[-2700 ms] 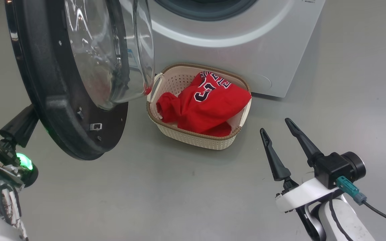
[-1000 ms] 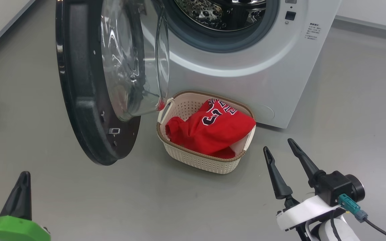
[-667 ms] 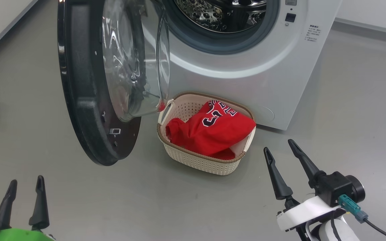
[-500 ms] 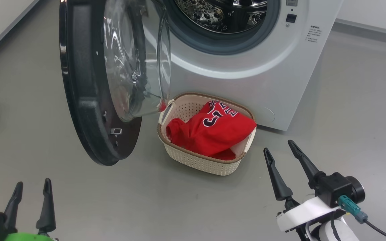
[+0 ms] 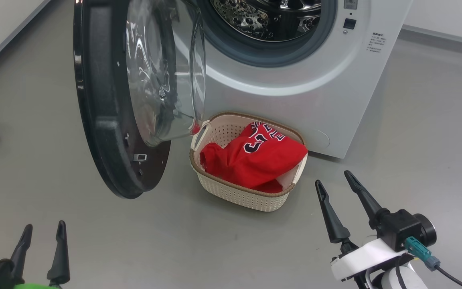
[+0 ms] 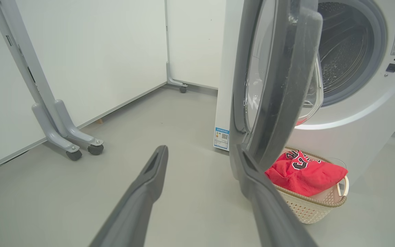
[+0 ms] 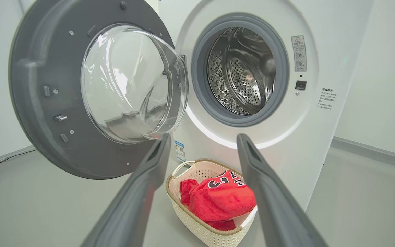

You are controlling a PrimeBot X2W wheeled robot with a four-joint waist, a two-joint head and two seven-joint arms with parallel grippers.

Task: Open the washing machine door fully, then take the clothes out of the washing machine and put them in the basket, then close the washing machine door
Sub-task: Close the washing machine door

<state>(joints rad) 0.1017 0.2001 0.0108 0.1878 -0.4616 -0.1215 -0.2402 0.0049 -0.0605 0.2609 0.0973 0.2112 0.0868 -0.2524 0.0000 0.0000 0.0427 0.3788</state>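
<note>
Left claw (image 5: 43,226) spread wide, empty, low, drawn back from washing machine door (image 5: 106,132), pointing over open floor left of it. Right claw (image 5: 332,178) wide, empty. Clothes (image 5: 255,164) heaped in basket (image 5: 239,192), parked below washing machine (image 5: 295,100) mouth for short drop.

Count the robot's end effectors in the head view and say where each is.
2. The dark, long-fingered left end effector is at the lower left, open; the right end effector is at the lower right, open, near the cream perforated plastic basket. None looks hidden.
</note>
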